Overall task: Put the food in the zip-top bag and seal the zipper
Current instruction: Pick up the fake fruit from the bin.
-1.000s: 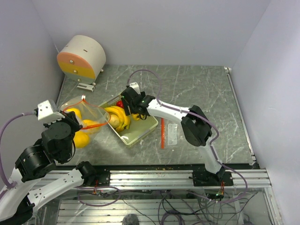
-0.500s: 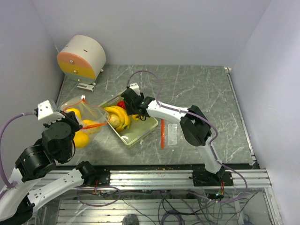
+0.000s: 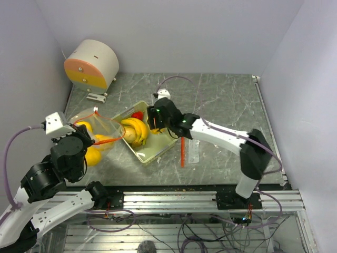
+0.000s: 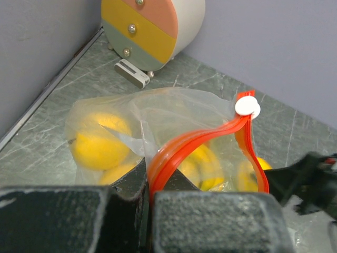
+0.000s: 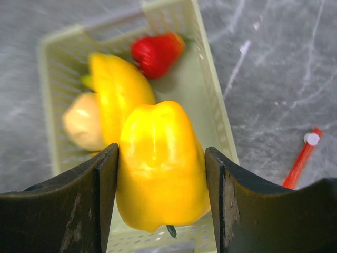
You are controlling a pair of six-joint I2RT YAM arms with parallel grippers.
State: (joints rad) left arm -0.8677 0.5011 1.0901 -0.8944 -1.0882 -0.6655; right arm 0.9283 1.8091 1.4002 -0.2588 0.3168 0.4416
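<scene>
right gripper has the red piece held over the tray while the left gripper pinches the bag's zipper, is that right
No. The right gripper holds a yellow fruit, not the red piece, which lies in the tray; the right wrist view shows it. The left gripper does pinch the zipper.

No readable writing, numbers, labels or brand marks anywhere: none legible on the zip-top bag (image 4: pixel 168 105), the green tray (image 5: pixel 212 105) or the round striped box (image 3: pixel 95 63).

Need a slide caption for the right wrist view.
Right gripper clamps a yellow toy fruit over the pale green tray, where a red strawberry and more yellow pieces lie.
</scene>
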